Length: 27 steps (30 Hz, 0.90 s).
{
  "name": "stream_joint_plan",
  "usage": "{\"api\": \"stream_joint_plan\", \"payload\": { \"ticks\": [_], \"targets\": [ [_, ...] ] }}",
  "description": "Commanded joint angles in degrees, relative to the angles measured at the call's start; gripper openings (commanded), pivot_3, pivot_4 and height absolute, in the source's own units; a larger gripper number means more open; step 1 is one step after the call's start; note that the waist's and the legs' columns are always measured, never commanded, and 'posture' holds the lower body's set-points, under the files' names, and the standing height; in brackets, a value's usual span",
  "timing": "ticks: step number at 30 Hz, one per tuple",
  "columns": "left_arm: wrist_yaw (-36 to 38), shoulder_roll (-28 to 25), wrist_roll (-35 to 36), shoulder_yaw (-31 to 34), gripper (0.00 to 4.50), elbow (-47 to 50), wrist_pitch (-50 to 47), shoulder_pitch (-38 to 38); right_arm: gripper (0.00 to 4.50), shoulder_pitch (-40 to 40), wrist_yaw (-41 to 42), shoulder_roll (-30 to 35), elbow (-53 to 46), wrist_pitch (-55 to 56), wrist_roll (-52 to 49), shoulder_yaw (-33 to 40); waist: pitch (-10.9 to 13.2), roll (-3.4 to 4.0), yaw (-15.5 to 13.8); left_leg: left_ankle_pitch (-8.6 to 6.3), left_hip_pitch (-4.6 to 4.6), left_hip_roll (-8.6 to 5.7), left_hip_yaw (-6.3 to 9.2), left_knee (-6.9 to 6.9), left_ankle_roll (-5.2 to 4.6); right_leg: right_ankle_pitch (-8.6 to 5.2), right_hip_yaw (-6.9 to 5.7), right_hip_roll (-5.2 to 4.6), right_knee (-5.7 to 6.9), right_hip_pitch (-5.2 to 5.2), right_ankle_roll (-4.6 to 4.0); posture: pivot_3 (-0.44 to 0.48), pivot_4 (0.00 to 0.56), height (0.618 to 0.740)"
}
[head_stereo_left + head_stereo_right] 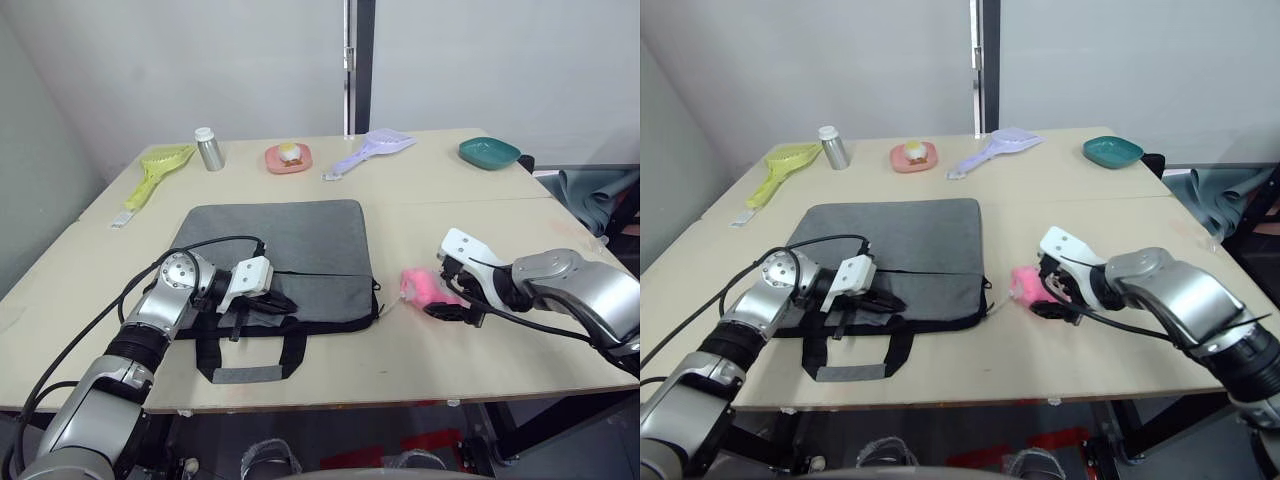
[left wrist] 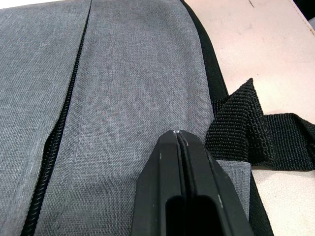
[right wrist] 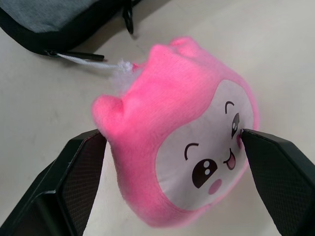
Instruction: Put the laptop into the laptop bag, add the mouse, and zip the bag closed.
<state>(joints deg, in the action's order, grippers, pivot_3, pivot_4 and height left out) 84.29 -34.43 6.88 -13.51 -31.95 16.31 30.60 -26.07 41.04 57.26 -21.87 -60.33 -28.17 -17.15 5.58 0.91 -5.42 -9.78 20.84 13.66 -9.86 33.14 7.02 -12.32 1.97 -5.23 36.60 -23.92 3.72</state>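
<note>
Far left of table (image 1: 90, 262): yellow-green scoop (image 1: 155, 170) and small grey bottle (image 1: 209, 149) along the rear edge, well apart from the work area; no part in the task apparent.

Left of centre: laptop bag (image 1: 275, 240) lying flat, handles toward the near edge, zipper (image 2: 58, 132) running across the grey fabric; appears zipped or nearly so, with no opening seen. Left gripper (image 1: 272, 300) resting on the near part of the bag beside a black strap handle (image 2: 256, 132); fingers (image 2: 170, 172) pressed together with nothing between them; probably placed there to pin the bag down or to reach the zipper, though which cannot be told.

Centre rear: pink dish (image 1: 289, 158) holding a small yellow-and-white item; lilac scoop (image 1: 375, 148) just beyond.

Right of the bag: pink plush toy (image 3: 182, 128) on the bare table, joined by a white cord to a black pull (image 3: 129, 22) at the bag's edge; evidently a charm, so likely handled as a way to draw the zipper. Right gripper (image 1: 456, 296) straddling the plush, fingers (image 3: 74, 172) spread apart on either side; one pad touching the plush face, the other just beside it; not clamped.

Far right rear: teal dish (image 1: 489, 153).

Laptop and mouse: whereabouts cannot be told; possibly already inside the bag.
</note>
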Motion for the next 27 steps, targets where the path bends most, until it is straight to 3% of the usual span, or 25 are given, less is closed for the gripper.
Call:
{"api": "stream_joint_plan", "payload": {
  "ticks": [1,3,12,22,27],
  "targets": [
    [-0.2,-0.7,-5.7,-3.7,0.0,-9.7,0.6,-3.3,3.75,-1.0,1.5,-0.4,-0.6,2.0,3.6,-2.3,-0.1,0.03,0.1,-0.01,-0.04,0.0,0.0,-0.05,0.01,-0.02,0.0,0.0,0.0,0.0,0.04,0.0,0.15,0.74],
    [-0.1,-0.8,-6.1,-3.9,0.0,-11.7,2.0,-3.0,3.01,-1.0,1.7,-0.9,0.0,3.0,5.7,-3.5,-0.1,0.01,0.2,-0.01,-0.24,-0.06,-0.01,-0.21,0.02,-0.44,0.06,0.0,0.0,0.03,0.72,0.0,0.15,0.74],
    [-0.5,-1.0,-8.9,-5.9,0.0,-17.3,8.4,-1.9,0.07,-3.0,6.8,-1.9,1.0,5.7,10.1,-5.5,-0.1,-0.03,0.7,-0.03,-0.77,-0.49,0.02,-1.38,0.05,-0.5,0.67,0.03,-0.56,-0.02,0.82,0.0,0.15,0.74],
    [-2.0,0.5,-9.8,-6.4,0.0,-24.8,11.8,0.5,0.07,-11.7,11.0,-3.2,12.7,12.4,18.2,-6.4,-0.1,-0.06,1.5,-0.04,-0.75,-0.75,0.01,-1.71,0.05,-0.53,0.85,0.03,-1.21,-0.17,0.85,0.0,0.15,0.74],
    [-2.4,1.0,-9.7,-6.0,0.0,-27.2,13.2,0.7,0.07,-15.7,10.5,-7.0,18.4,15.6,21.9,-7.4,0.1,-0.25,2.0,-0.05,-0.7,-1.35,0.26,-1.99,0.04,-0.57,0.93,-0.08,-1.65,-0.47,0.9,0.0,0.15,0.74]
  ]
}}
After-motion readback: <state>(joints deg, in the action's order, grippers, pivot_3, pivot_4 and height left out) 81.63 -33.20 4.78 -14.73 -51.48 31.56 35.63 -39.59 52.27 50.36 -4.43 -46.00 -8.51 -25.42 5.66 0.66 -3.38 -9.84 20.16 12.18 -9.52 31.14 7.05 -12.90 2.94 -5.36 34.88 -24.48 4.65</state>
